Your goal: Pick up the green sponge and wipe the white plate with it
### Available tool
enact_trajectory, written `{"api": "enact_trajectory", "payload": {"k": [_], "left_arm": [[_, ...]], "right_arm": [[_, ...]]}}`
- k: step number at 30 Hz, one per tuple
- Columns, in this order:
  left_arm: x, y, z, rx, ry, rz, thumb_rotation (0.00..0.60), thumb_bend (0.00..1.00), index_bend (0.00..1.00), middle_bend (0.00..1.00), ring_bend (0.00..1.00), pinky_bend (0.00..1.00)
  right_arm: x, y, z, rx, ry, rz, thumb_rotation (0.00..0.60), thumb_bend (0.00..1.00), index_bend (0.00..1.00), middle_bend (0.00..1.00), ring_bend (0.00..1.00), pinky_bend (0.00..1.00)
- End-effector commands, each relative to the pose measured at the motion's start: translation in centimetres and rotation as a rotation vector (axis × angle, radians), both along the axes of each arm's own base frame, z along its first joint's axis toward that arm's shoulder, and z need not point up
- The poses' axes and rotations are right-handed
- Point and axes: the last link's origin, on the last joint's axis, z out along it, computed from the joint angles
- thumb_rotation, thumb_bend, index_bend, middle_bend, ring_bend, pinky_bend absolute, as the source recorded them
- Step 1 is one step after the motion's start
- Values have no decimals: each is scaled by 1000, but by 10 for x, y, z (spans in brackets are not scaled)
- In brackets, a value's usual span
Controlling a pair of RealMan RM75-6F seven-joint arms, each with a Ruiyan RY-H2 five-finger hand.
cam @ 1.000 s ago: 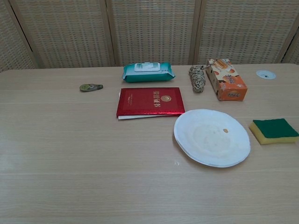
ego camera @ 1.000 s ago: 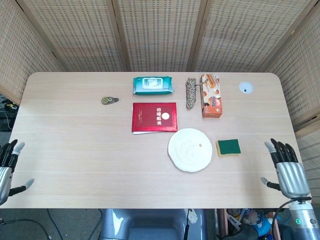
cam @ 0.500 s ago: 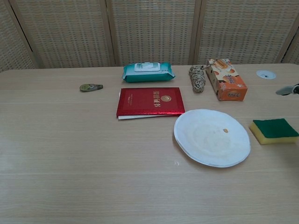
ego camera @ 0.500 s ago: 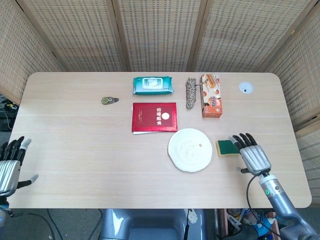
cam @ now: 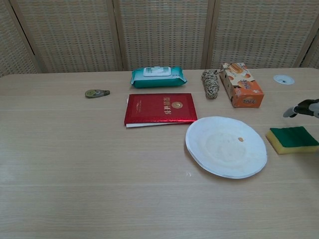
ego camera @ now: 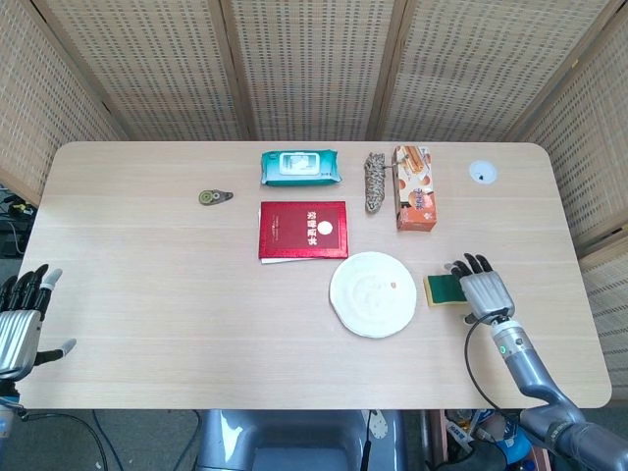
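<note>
Two robot hands show in the head view: our right robot hand [ego camera: 479,290] hovers over the right part of the green sponge [ego camera: 446,287] with fingers spread and nothing held, we judge in order to come down on it, while our left robot hand [ego camera: 22,319] hangs open off the counter's [ego camera: 147,294] near-left edge, holding nothing. The sponge lies flat on the counter just right of the white plate [ego camera: 373,293], not touching it (handy for a short carry). The plate holds only a small speck [cam: 240,139]; nothing else lies in it.
</note>
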Motion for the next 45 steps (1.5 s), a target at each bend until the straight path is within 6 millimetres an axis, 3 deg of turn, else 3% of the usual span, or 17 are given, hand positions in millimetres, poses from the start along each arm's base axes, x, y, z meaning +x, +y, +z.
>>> {"api": "enact_trajectory", "payload": {"k": [1, 10, 17, 22, 24, 27, 32, 39, 45], "left_arm": [[0, 0, 0, 0, -1, 0, 600, 0, 0, 0, 0, 0], [0, 1, -2, 1, 10, 2, 600, 0, 0, 0, 0, 0], [1, 1, -3, 13, 24, -12, 600, 0, 0, 0, 0, 0], [0, 1, -3, 10, 22, -8, 600, 0, 0, 0, 0, 0], [0, 2, -3, 8, 20, -7, 600, 0, 0, 0, 0, 0], [0, 3, -3, 5, 17, -3, 600, 0, 0, 0, 0, 0], [1, 2, -4, -2, 15, -6, 600, 0, 0, 0, 0, 0], [1, 2, -6, -13, 15, -9, 600, 0, 0, 0, 0, 0], [0, 3, -7, -19, 16, -2, 600, 0, 0, 0, 0, 0]], "right_arm": [[1, -5, -7, 5, 2, 3, 600, 0, 157, 172, 30, 87], [0, -19, -21, 19, 43, 9, 600, 9, 283, 307, 143, 157], [2, -23, -28, 11, 38, 17, 600, 131, 487, 518, 317, 335], [10, -26, -25, -29, 12, 64, 600, 182, 505, 540, 336, 353], [17, -27, -22, -48, -9, 98, 600, 193, 505, 540, 336, 353], [45, -27, -11, -76, -97, 196, 600, 194, 505, 540, 336, 353], [74, -25, -9, -38, -147, 248, 600, 199, 505, 540, 336, 353], [123, -36, -21, 3, 43, 394, 600, 314, 505, 540, 339, 355], [136, -48, -35, -9, 258, 448, 600, 431, 505, 540, 371, 480]]}}
